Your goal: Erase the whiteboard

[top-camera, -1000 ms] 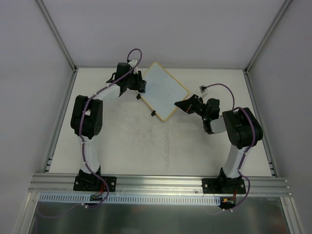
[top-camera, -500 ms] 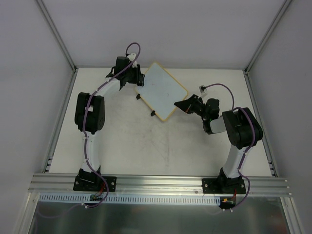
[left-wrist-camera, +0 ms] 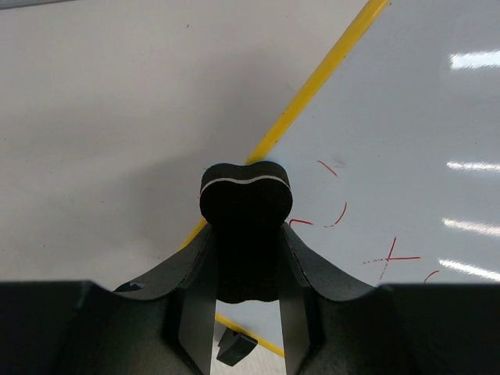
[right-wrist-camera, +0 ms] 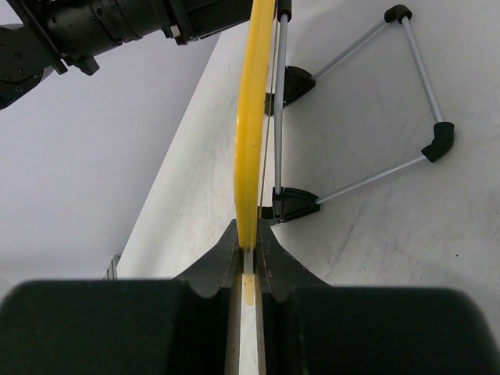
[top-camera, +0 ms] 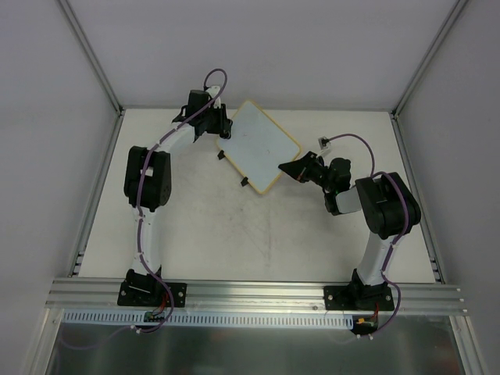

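The white whiteboard (top-camera: pixel 264 144) has a yellow frame (left-wrist-camera: pixel 312 86) and red scribbles (left-wrist-camera: pixel 337 212); the eraser (left-wrist-camera: pixel 245 194) is black.

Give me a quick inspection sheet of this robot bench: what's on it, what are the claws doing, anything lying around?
Surface: pale table, faintly scuffed.
Job's things: whiteboard with a yellow frame, raised on its edge; red marks on it not yet wiped. A wire stand is clipped to its back.
Clutter: none.
Grippers: left gripper shut on a black eraser at the board's yellow edge; right gripper shut on the board's frame.
Cables: purple cables run along both arms; each leads to its arm's wrist camera.
Surroundings: white walls, metal rail at the near edge.
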Motion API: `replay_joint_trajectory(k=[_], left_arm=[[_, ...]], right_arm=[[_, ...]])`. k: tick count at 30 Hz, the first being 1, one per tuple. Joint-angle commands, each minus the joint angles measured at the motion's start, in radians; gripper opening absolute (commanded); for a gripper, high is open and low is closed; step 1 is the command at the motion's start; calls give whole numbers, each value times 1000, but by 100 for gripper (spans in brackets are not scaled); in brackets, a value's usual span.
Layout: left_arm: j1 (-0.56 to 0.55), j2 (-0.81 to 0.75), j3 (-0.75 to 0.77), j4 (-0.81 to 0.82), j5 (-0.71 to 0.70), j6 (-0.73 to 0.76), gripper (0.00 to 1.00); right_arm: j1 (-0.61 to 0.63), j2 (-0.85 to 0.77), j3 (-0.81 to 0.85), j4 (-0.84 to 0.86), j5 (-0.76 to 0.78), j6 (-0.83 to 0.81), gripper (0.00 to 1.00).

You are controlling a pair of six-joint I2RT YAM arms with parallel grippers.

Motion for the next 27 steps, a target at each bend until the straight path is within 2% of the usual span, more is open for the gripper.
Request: replay_joint_trajectory(k=[1, 6, 15, 27], left_arm=[[-24, 17, 48, -12, 16, 36, 0], [-68, 27, 59, -14, 58, 53, 0], [-211, 5, 16, -21, 46, 45, 0], [-343, -133, -178, -7, 78, -10, 0]], right_arm=[[33, -43, 19, 176, -65, 16, 0], [38, -44, 18, 175, -66, 16, 0], [38, -40, 24, 175, -69, 19, 0], [38, -37, 31, 175, -73, 22, 0]])
